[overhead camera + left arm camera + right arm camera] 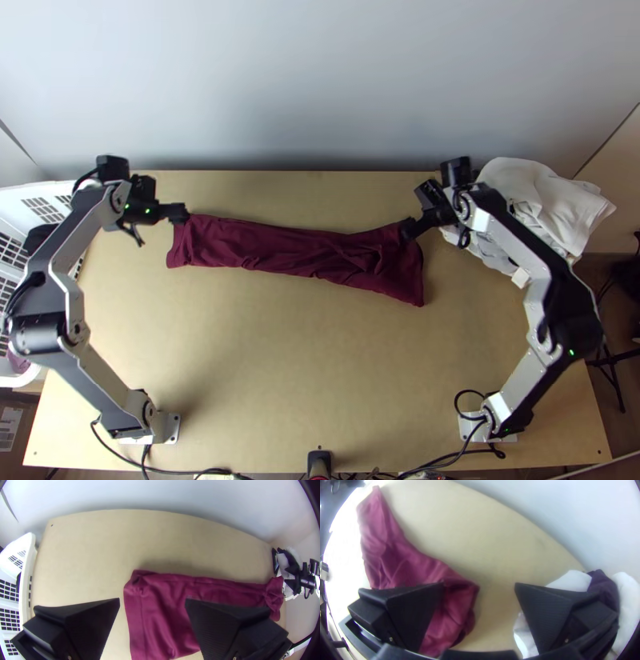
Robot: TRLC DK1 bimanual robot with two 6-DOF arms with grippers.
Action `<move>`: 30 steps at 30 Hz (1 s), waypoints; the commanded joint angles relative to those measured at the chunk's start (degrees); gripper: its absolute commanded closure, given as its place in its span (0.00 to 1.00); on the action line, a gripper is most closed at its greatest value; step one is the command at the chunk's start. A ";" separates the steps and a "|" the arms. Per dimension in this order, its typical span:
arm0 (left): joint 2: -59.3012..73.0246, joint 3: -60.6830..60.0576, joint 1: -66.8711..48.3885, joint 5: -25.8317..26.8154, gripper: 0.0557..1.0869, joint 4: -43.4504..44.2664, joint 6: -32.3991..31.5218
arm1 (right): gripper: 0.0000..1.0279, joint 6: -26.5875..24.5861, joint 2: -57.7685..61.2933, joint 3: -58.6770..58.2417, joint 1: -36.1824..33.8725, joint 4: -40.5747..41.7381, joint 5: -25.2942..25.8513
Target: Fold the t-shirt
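Observation:
The dark red t-shirt (pixel 288 248) lies as a long, narrow, wrinkled strip across the table, its right end wider and bunched. In the top view my left gripper (pixel 174 213) is at the strip's upper left corner, my right gripper (pixel 412 228) over its upper right end. In the left wrist view the left gripper (pixel 152 600) is open above the shirt's end (pixel 160 613), with a bunched corner between and beyond its fingers. In the right wrist view the right gripper (pixel 479 585) stands open, one finger over the shirt (pixel 416 566), the other beside it.
White cloths (pixel 552 200) are heaped at the table's right back, with a dark piece (pixel 603 586) among them. A white slatted basket (pixel 40 204) stands at the left edge. Bare wood (pixel 280 360) stretches in front of the shirt; a pale wall rises behind the table.

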 commanded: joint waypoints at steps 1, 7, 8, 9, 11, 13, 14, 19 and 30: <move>-8.27 -9.93 2.94 0.07 0.06 -0.58 0.03 | 0.03 2.02 -8.19 1.89 2.49 -1.55 -0.14; -9.58 -15.38 2.59 0.07 0.06 1.79 -0.32 | 0.03 4.31 -11.18 5.66 6.71 -4.63 -0.14; -9.32 -15.38 2.15 0.16 0.06 2.06 -0.68 | 0.03 4.57 -11.18 6.02 7.41 -5.15 -0.14; -9.06 -15.38 1.54 0.07 0.06 2.50 -1.03 | 0.03 5.10 -11.27 6.02 8.20 -5.68 -0.14; -8.44 -15.38 0.57 0.07 0.06 3.20 -1.38 | 0.03 5.71 -11.36 4.26 11.02 -6.74 -0.32; -7.48 -15.38 -0.05 0.07 0.06 3.99 -1.64 | 0.03 5.10 -11.71 0.92 14.35 -6.65 -0.23; -7.12 -15.38 -0.31 0.07 0.06 4.34 -1.64 | 0.03 4.84 -11.71 -0.49 15.59 -6.65 -0.23; -5.10 -15.29 -0.40 0.07 0.06 5.75 -2.17 | 0.03 4.13 -11.27 -3.56 19.72 -6.56 -0.23; -3.87 -15.29 -0.31 -0.02 0.06 6.45 -2.35 | 0.03 1.58 -9.25 -3.21 13.48 -6.12 -0.23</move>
